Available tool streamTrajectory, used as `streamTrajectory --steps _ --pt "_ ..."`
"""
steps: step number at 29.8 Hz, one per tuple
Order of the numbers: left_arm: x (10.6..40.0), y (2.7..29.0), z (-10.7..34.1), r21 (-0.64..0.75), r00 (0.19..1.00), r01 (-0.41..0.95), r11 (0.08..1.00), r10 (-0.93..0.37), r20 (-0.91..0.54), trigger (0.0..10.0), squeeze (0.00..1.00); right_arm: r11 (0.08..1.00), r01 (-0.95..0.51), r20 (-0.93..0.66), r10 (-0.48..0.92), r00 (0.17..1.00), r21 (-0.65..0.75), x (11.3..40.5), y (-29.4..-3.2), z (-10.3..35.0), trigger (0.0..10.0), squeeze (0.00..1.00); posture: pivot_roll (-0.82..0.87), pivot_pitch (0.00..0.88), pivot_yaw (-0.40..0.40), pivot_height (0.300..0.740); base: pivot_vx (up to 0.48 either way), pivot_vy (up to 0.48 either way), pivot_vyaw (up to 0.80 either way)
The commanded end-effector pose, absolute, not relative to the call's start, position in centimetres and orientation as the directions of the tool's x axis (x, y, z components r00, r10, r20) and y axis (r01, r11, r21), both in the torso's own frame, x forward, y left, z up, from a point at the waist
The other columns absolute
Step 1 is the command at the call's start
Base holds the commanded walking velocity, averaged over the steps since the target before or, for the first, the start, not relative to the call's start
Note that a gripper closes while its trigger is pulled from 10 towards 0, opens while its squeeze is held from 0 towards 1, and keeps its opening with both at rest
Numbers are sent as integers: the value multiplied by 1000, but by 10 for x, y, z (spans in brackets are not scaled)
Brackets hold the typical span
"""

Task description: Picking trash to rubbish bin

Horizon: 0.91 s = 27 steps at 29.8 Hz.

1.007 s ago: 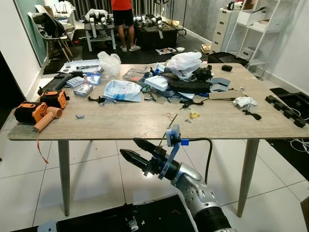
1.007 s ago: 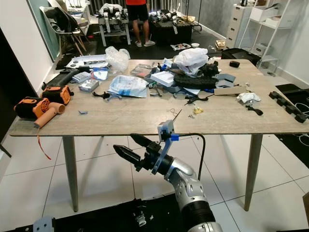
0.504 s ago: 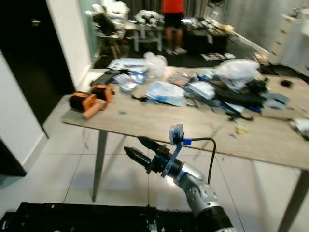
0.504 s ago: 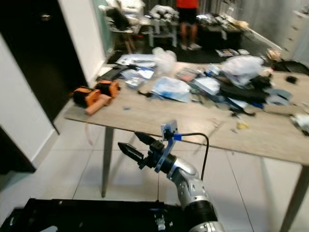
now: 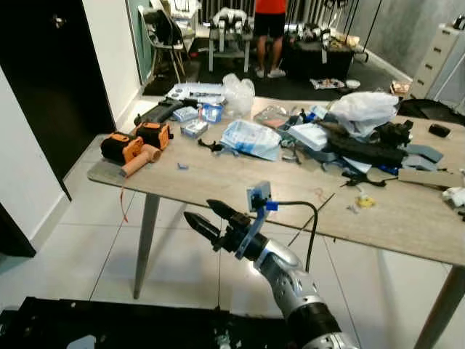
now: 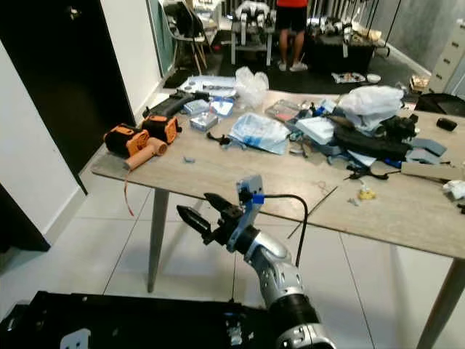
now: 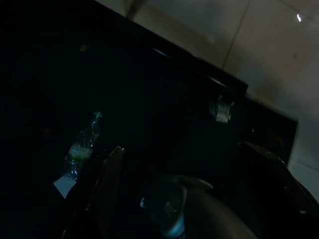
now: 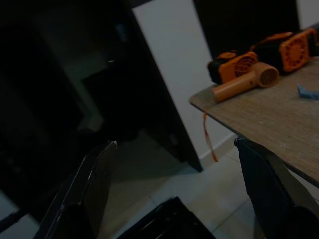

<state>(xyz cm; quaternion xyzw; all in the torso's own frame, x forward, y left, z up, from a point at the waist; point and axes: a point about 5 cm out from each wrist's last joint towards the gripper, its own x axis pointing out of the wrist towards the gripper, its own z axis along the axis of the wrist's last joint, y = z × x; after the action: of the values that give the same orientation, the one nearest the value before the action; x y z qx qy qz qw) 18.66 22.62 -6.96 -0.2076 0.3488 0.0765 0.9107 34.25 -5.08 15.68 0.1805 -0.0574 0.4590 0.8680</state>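
Left eye view has swung back a little toward the table since half a second ago, and the blur is gone; the table's near corner and the dark doorway sit much as they did, so the camera moved, not the things. The right gripper is raised before the robot, its two long, tapered black fingers spread apart with nothing between them, pointing toward the robot's left and slightly down, below the table edge. Its silver forearm is smooth and rounded, with a blue-and-grey camera bracket and a looped black cable behind the fingers. Just beyond and above the fingertips lies the pale wood-grain table on slim grey legs. Past the tips, at the table's corner, sits an orange-and-black blower with a tube nozzle. Farther off, beyond the wrist, lie crinkled clear plastic bags and a white plastic bag, soft and rumpled, among dark parts. Farthest, a person's legs stand by black benches. In the left wrist view, very dark, a clear plastic bottle lies lengthwise on a black surface.
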Motion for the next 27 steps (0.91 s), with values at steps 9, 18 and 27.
streamTrajectory --steps 9,18,27 --pt "177 230 -74 -313 722 -303 900 2 -692 10000 0 533 -804 253 766 591 264 342 -51 151 10000 0 -40 139 17 740 0 0 0" --pt "176 230 -74 -316 722 -286 905 -13 -691 10000 0 555 -790 269 744 612 262 345 -52 156 10000 0 -42 143 21 740 216 0 0" --pt "174 230 -75 -311 719 -282 908 -15 -695 10000 0 581 -773 294 715 634 255 349 -55 164 10000 0 -41 140 20 740 281 0 0"
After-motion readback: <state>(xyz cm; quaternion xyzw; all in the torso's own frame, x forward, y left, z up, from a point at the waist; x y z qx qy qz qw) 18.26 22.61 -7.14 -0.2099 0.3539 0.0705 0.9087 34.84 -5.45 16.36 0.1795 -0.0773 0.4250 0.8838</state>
